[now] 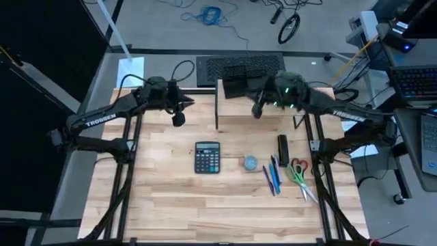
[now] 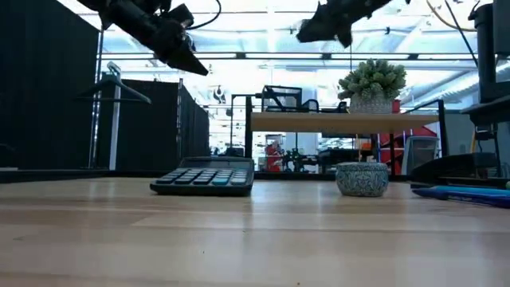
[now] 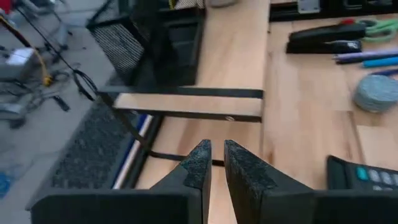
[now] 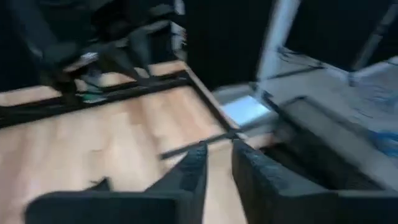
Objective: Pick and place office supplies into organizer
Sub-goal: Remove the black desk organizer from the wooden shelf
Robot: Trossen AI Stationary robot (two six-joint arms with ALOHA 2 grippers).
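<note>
Near the table's right side lie the blue and dark pens [image 1: 273,175], beside them the scissors [image 1: 298,173] with red and green handles, and to their left the round blue-grey disc [image 1: 250,162]. The black mesh organizer [image 1: 236,86] stands on the left end of the wooden shelf riser [image 1: 273,121] at the back. My left gripper [image 1: 179,120] hangs high over the table left of the riser, shut and holding nothing. My right gripper [image 1: 257,111] hangs shut over the riser's front, also holding nothing.
A black calculator [image 1: 207,157] lies mid-table. A black stapler-like block [image 1: 283,149] sits behind the pens. A fuzzy green plant [image 2: 371,80] stands on the riser. A dark mesh mat [image 1: 205,68] lies beyond the table's far edge. Bare wood fills the nearest quarter.
</note>
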